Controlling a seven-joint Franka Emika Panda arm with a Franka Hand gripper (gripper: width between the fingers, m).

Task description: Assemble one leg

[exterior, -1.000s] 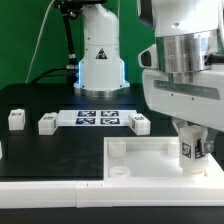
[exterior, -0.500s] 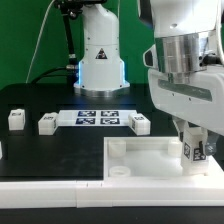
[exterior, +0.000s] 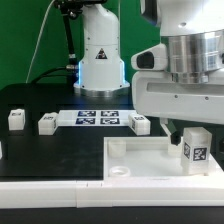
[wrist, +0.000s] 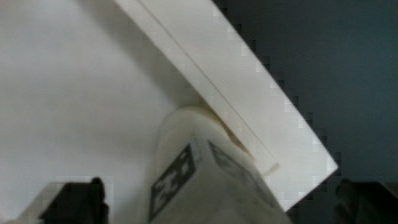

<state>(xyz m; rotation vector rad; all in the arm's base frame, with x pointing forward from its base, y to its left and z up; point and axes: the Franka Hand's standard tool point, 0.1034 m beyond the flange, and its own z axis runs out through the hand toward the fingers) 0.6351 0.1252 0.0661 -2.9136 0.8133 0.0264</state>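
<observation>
The leg, a small white block with a black-and-white tag, stands upright on the near right corner of the large white panel. My gripper hangs just above it. Its dark fingers straddle the leg's top, with a gap showing on at least one side, so it is open. In the wrist view the leg rises between the two dark fingertips, over the panel and near its edge. The gripper holds nothing.
Three more white legs lie on the black table: one at the exterior view's left, one beside it, one right of the marker board. The robot base stands behind.
My gripper has opened. The leg it enclosed now stands exposed on the panel corner.
</observation>
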